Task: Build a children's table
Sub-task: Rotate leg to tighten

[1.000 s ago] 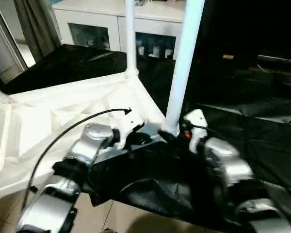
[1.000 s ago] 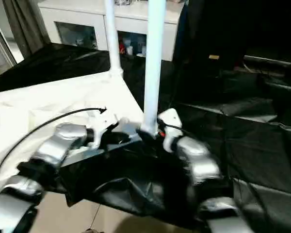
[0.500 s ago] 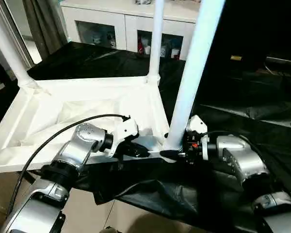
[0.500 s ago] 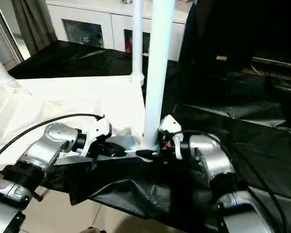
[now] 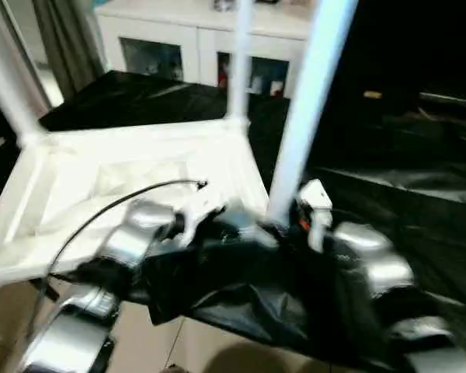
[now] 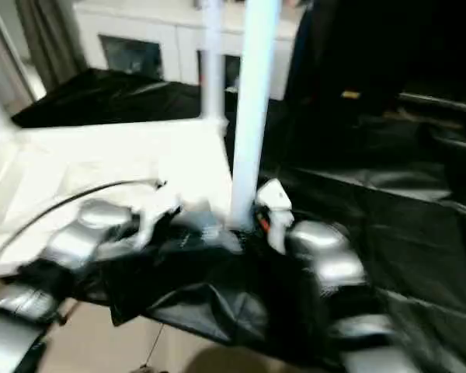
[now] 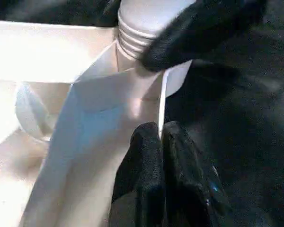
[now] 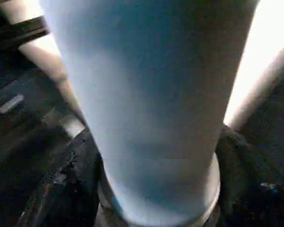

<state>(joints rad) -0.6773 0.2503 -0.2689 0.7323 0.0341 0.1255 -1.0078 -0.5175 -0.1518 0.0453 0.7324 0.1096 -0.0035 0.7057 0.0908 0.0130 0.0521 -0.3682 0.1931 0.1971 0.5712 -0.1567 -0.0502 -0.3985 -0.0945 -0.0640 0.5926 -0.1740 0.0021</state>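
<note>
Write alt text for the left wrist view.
The left gripper pinches the thin white rim of the upturned table top. Just beyond, a leg with a threaded end sits at the corner socket, a black finger of the other gripper across it.

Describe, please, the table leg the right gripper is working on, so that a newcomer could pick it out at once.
The white children's table lies upside down on black sheeting, its legs pointing up. At its corner nearest the robot, between the silver forearms, rises one leg, with the right gripper at its base. It looks thicker than the other upright legs, which stand at farther corners.
</note>
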